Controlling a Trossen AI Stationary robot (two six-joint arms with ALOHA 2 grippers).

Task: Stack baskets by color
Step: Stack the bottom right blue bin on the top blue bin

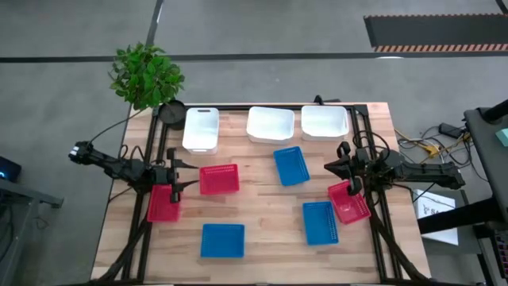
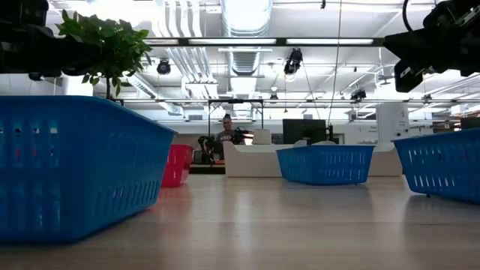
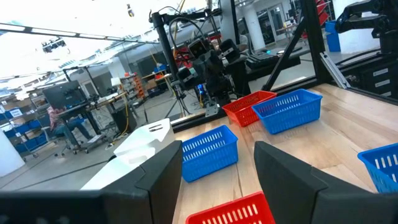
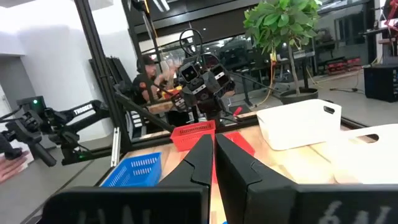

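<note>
Nine baskets rest flat on their bottoms on the wooden table (image 1: 262, 208). Three white ones (image 1: 200, 129) (image 1: 270, 124) (image 1: 324, 122) line its far edge. The red ones lie at the left edge (image 1: 163, 202), left of centre (image 1: 219, 179) and at the right edge (image 1: 349, 202). Blue ones sit at the centre (image 1: 291, 165), near right (image 1: 320, 222) and near edge (image 1: 222, 240). My left gripper (image 3: 217, 180) hovers open and level at the left edge, between the two left red baskets. My right gripper (image 4: 213, 162) hovers shut above the right red basket's far end.
A potted plant (image 1: 147, 75) stands at the table's far left corner in a dark round pot (image 1: 171, 111). Black frame posts run along both side edges. In the low view a blue basket (image 2: 75, 172) fills the near left. A person works in the room beyond.
</note>
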